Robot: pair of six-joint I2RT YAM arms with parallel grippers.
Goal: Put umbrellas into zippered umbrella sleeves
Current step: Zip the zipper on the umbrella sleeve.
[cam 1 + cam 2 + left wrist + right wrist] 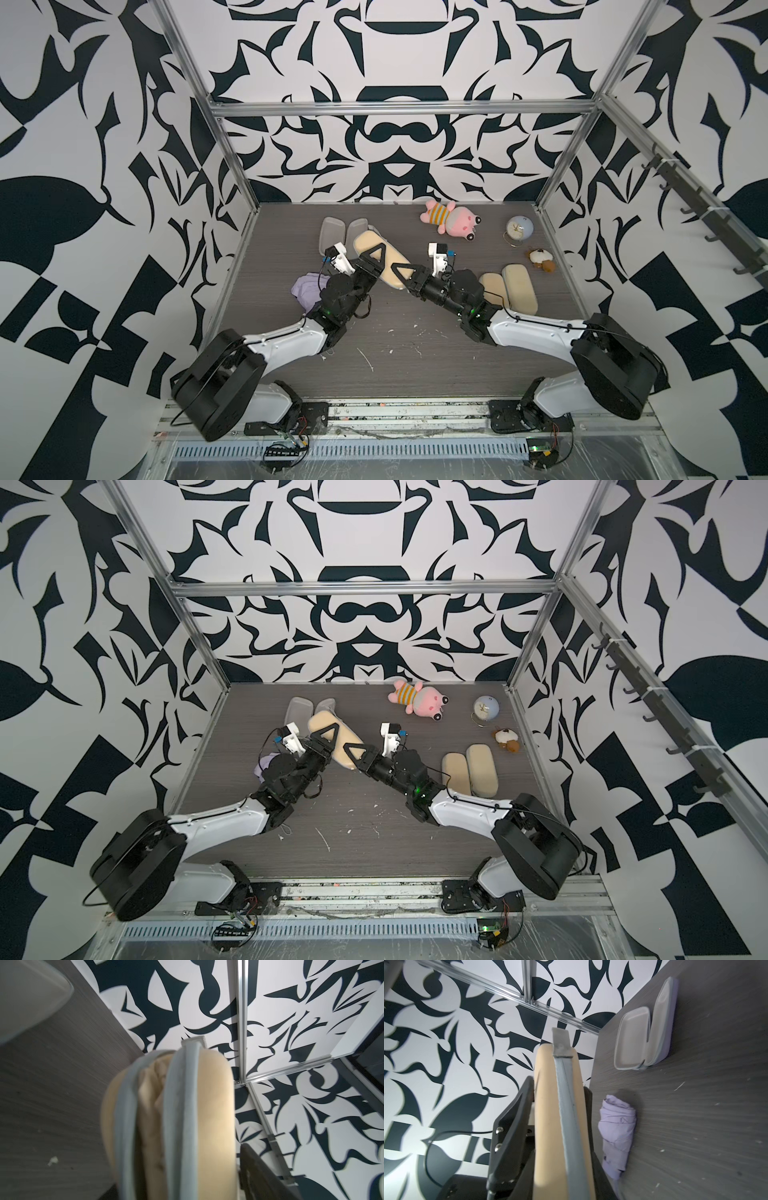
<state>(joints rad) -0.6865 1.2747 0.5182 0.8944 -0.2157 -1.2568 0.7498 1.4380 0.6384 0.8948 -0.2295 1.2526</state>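
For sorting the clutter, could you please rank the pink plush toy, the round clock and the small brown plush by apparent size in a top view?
1. pink plush toy, clearly largest.
2. round clock and small brown plush: they look about alike, so I would not rank them.

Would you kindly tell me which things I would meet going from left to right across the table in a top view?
lavender umbrella → central beige sleeve → pink plush toy → clock
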